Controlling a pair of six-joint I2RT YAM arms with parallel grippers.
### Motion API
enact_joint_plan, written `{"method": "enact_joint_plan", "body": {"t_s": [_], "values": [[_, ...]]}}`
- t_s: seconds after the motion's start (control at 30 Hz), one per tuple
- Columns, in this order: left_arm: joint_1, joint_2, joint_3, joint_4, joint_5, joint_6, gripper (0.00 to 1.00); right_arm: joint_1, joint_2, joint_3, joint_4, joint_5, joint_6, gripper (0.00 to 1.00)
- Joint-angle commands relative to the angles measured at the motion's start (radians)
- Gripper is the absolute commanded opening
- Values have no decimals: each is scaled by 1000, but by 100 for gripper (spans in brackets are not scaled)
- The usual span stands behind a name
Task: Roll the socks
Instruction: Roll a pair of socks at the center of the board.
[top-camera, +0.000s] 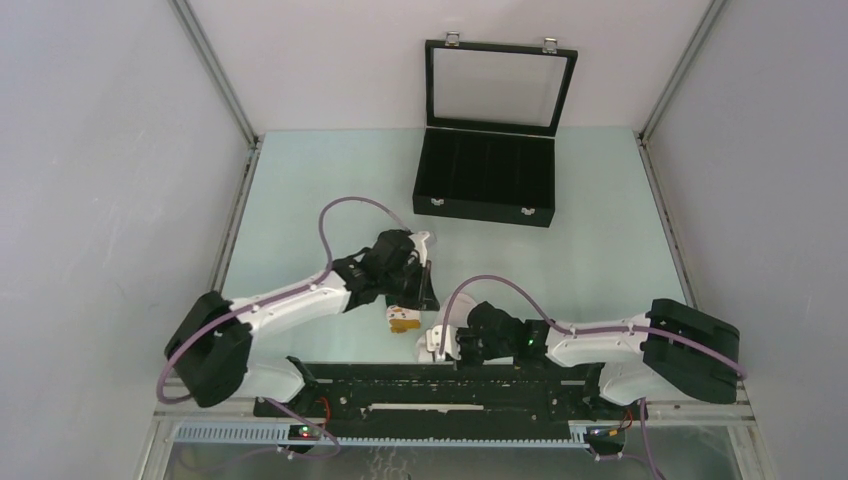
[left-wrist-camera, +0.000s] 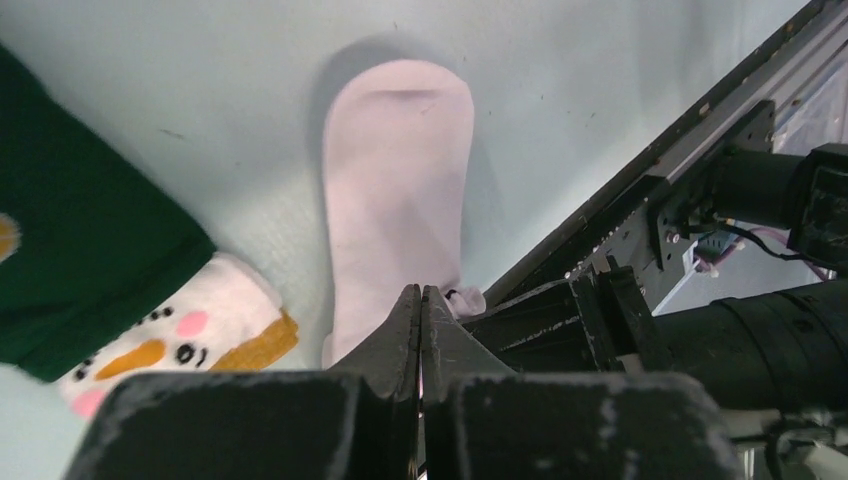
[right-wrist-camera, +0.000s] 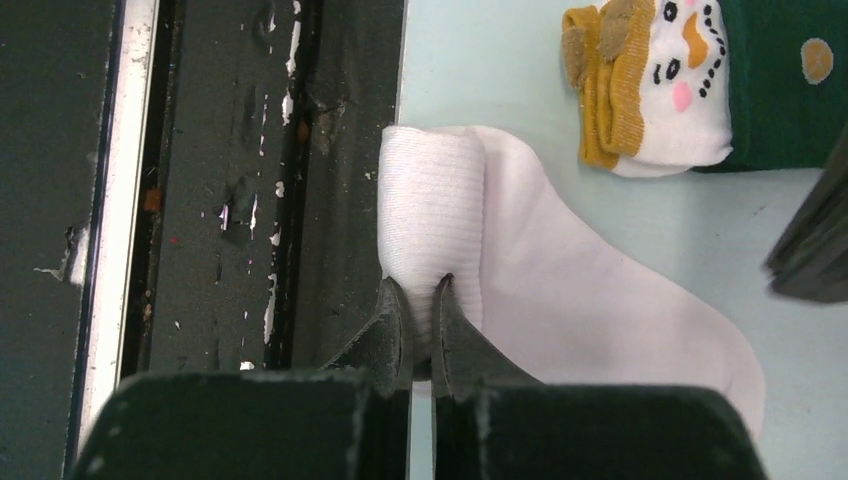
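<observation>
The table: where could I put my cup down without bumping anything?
Bare patches on the table: far left, between the black case and left wall; right side, between case and right arm. Crowded: the near middle, where left gripper, right gripper, white sock and green sock meet by the rail.

Item one: white ribbed fabric sock, lying flat on the pale table. The rounded toe is unrolled. The cuff end is turned over on itself into one thick fold, set against the dark rail.

Item two: dark green fabric sock with tan dots, flat and unrolled, ending in a white snowman face with orange trim. In the right wrist view it lies at 2 o'clock from the white sock, just beside it and not touching.
</observation>
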Motion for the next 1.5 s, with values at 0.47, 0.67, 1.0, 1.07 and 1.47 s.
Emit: {"method": "enact_joint_plan", "body": {"t_s": [0.47,0.67,1.0,1.07,1.47], "values": [[-56,337,95,122,21,-4,0,-24,-31,-30,-15,-32,116,0],[-57,336,76,104,-66,-15,0,-43,-53,-37,-9,-38,242,0],[-58,338,69,111,-92,-19,0,-103,-149,-85,-2,-114,378,0],[-57,338,71,112,-95,-19,0,-122,-155,-96,7,-153,397,0],[-56,328,73,113,-92,-21,0,-289,14,-33,-32,-318,577,0]]}}
